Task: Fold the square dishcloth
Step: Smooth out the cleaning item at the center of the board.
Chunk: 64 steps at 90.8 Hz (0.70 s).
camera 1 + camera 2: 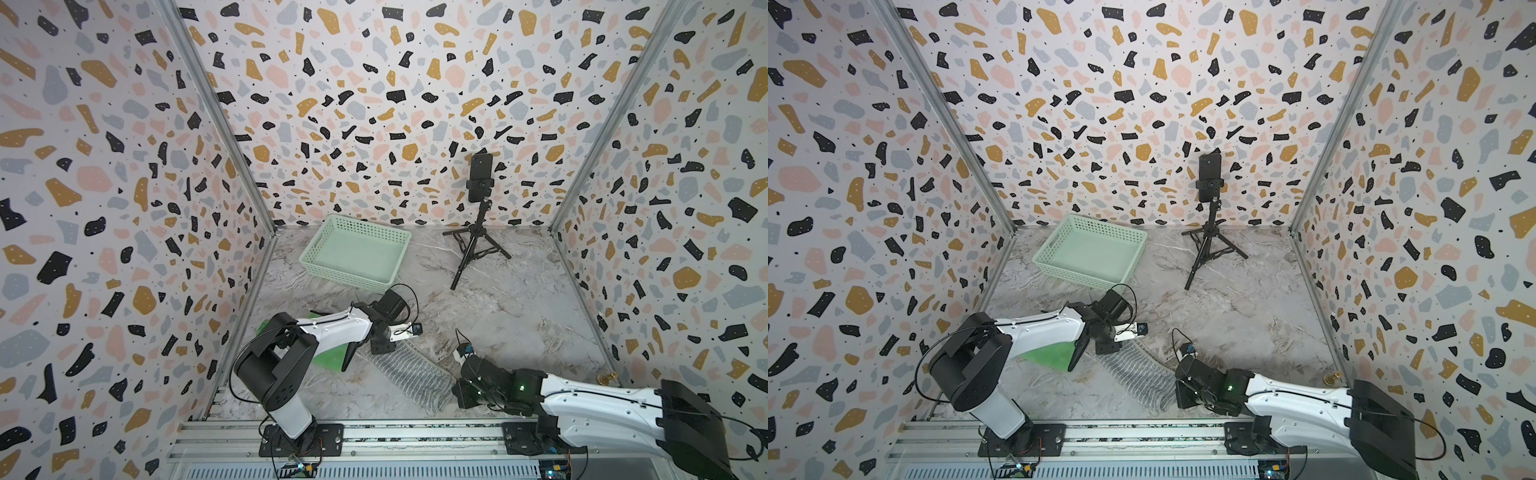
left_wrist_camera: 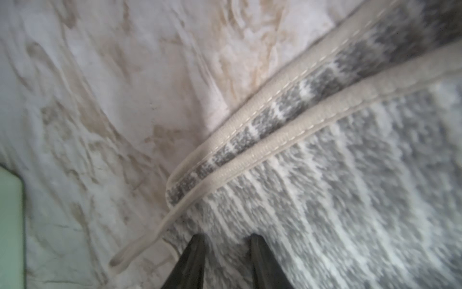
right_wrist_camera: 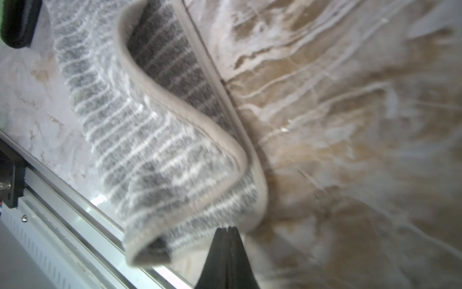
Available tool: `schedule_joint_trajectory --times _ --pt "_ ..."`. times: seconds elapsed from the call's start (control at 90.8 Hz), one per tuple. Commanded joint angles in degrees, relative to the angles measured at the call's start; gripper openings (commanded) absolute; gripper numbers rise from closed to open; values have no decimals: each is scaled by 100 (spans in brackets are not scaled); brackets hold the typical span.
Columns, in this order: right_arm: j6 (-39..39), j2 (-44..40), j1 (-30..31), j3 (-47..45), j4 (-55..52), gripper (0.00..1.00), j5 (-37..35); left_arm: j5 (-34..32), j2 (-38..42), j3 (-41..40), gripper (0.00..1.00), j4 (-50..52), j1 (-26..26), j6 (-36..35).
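In both top views, found the grey-and-white striped dishcloth (image 1: pixel 409 374) (image 1: pixel 1136 376) lying doubled into a long strip on the marble tabletop (image 1: pixel 519 299), close to the front rail (image 1: pixel 415 432) and between the two arms. Saw the left gripper (image 1: pixel 380 347) (image 1: pixel 1105 345) set on the strip's far end, just beside a green flat sheet (image 1: pixel 328 357), and the right gripper (image 1: pixel 460 395) (image 1: pixel 1183 395) low at the near end. Could not judge either tool's opening from above. Noted a pale green basket (image 1: pixel 345 276) and a phone on a tripod (image 1: pixel 480 178) farther back, well apart from the cloth.

In the left wrist view, saw the left gripper (image 2: pixel 226 236) with its two fingers (image 2: pixel 196 260) spread apart, tips down on the fuzzy top layer beside the beige hem (image 2: pixel 275 140). Could not tell about any pinch of fabric. Saw two hemmed edges running side by side, the upper set back from the lower.

In the right wrist view, saw the right gripper (image 3: pixel 226 229) with its fingers pressed together, the tip right at the hem of the dishcloth's corner; contact not clear. Saw the top layer curled up in a wave there, darker underside showing. View blurred.
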State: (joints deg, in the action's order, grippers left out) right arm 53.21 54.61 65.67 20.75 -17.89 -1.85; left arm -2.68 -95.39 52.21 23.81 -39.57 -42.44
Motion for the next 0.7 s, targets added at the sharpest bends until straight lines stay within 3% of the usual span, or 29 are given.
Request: schedule_joint_trajectory --times 0.0,0.088,0.154,0.187,0.253,0.33,0.506,0.694 --pt "17 -367 -29 -31 -1244 7 -380 -386 -196 -156 35 -80 28 4" --pt "-225 -366 -28 343 -1622 6 -426 -76 -55 -44 35 131 24 180" --pt "-444 -370 -12 692 -1583 13 -380 155 37 21 35 263 23 279" --pt "-525 -394 -11 788 -1396 23 -332 200 52 49 35 326 21 304" --pt "-719 -297 -32 959 -1085 53 -314 166 55 59 35 379 20 304" --pt "-1131 81 -129 1232 -947 64 -313 110 49 30 35 379 20 258" --pt "-1468 982 -899 1129 263 66 651 125 28 28 35 405 20 265" --pt "-1599 1766 -981 1257 872 56 1246 42 -34 18 35 427 19 243"
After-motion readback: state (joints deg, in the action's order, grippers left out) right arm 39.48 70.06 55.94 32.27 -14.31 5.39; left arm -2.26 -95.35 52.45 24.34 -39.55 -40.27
